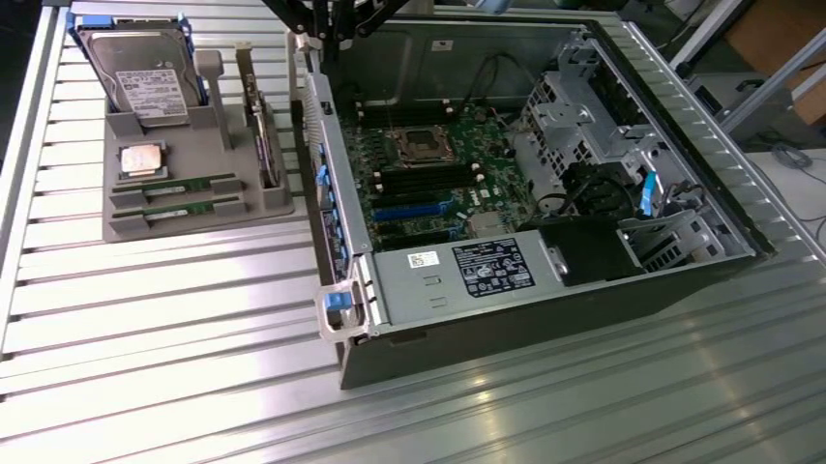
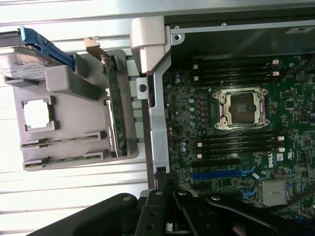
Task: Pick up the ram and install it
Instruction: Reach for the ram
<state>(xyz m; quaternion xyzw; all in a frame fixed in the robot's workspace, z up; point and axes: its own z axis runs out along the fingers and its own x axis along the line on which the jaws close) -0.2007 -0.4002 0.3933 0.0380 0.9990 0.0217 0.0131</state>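
Two ram sticks lie in parallel slots at the front of a grey holder tray: one ram behind, the other ram in front. The wrist view has them as thin green strips, ram and ram. My black gripper hangs high over the far end of the tray-side wall of the open computer case, to the exterior view's right of the tray. Its linkage looks drawn together, and I see nothing in the shut gripper. The motherboard's black memory slots beside the CPU socket have nothing in them.
The tray also carries a hard drive, a square silver CPU and an upright card with a metal bracket. Inside the case sit a power supply and drive cages. Ribbed metal table surrounds everything.
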